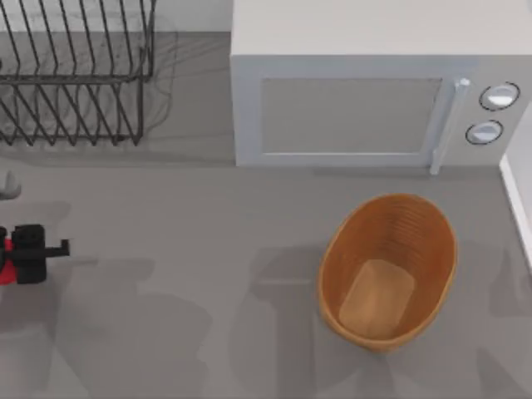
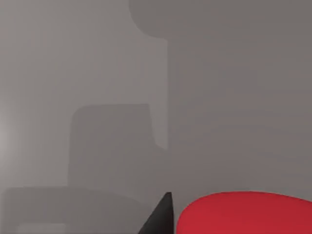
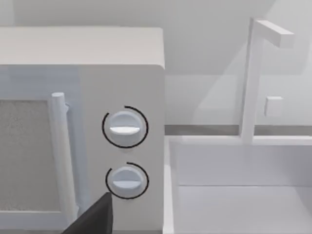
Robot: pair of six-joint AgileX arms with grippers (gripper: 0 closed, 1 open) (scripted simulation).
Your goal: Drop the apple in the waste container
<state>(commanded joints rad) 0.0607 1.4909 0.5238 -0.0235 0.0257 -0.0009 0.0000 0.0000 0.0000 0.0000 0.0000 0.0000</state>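
Observation:
The apple (image 1: 4, 268) is a small red ball at the table's far left edge. It fills a corner of the left wrist view as the apple (image 2: 248, 214). My left gripper (image 1: 17, 253) is at that edge, shut on the fruit, and a black fingertip (image 2: 163, 217) lies close beside it. The waste container (image 1: 432, 241) is an oval orange-brown basket with nothing in it, standing right of centre, far from the apple. A dark finger (image 3: 100, 214) of my right gripper shows in the right wrist view, facing the microwave's dials.
A grey microwave (image 1: 349, 108) stands behind the basket at the back. Its knobs (image 3: 124, 127) show close in the right wrist view. A black wire rack (image 1: 75, 75) sits back left. A white sink (image 3: 234, 195) borders the table's right edge. Bare table lies between apple and basket.

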